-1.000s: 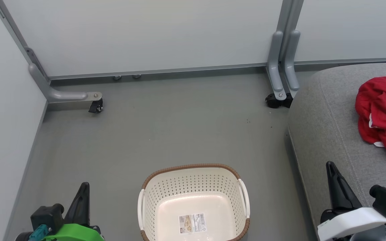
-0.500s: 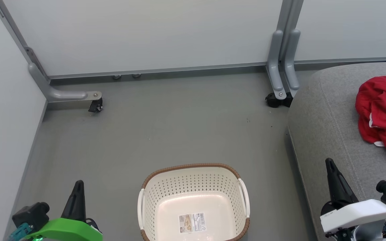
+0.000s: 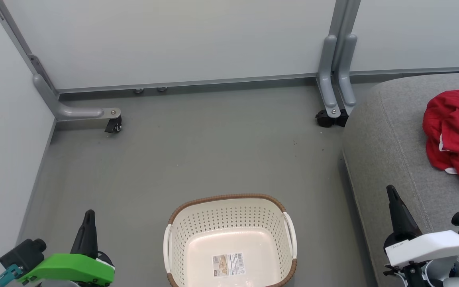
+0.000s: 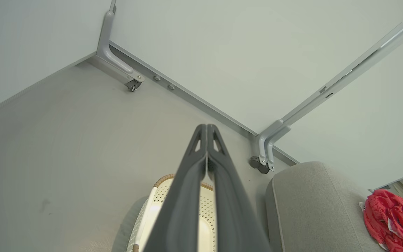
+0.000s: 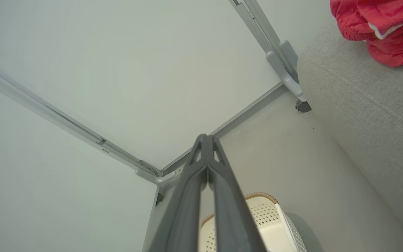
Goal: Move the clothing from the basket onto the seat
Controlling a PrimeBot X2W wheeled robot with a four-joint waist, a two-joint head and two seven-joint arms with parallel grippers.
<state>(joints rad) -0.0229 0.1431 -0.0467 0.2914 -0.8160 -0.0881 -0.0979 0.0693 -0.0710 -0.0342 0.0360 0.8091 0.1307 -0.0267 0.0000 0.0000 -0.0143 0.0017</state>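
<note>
Nearest, the left gripper [image 3: 89, 217] and right gripper [image 3: 391, 192] flank the basket [image 3: 229, 198], each with its fingers pressed together on nothing. Farther off, the red clothing [image 3: 454, 127] lies heaped on the seat [image 3: 389, 131], well beyond the right gripper.

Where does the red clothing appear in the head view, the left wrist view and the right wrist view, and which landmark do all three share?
Head view: clothing at the right edge, above the middle, lying on the seat.
Left wrist view: clothing in the lower right corner, on the seat.
Right wrist view: clothing in the top right corner, on the seat.
Shared landmark: the black caster beside the seat's end.
</note>
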